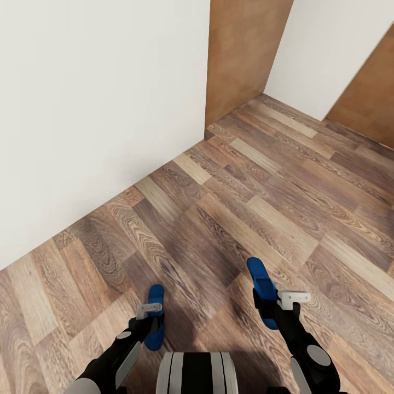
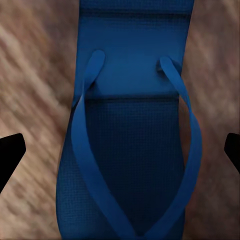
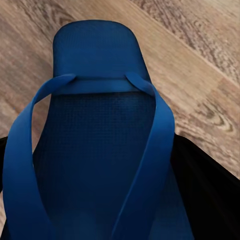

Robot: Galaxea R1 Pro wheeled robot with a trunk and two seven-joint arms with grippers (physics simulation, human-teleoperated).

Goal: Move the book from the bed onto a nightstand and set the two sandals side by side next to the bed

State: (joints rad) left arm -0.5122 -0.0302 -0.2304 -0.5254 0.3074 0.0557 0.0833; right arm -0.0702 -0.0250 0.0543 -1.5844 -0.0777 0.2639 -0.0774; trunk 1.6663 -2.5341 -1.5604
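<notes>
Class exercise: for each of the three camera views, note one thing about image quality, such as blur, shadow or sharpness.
Head view: the wood-plank floor is sharp, with soft dark shadows under both arms. Left wrist view: the floor is smeared with blur, while the bright blue flip-flop sandal stays crisp. Right wrist view: the other blue sandal is sharp, the floor grain slightly soft, and a dark patch lies beside the sandal.

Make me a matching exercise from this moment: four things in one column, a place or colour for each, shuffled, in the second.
Things:
1. left hand
2. right hand
3. wall
4. floor

Place or colour:
A. plain white
B. holds the sandal that points further up in the head view
C. brown wood planks
D. is open over the sandal low in the head view, beside the trunk

Pairs: 1-D, 2-B, 3-A, 4-C
</notes>
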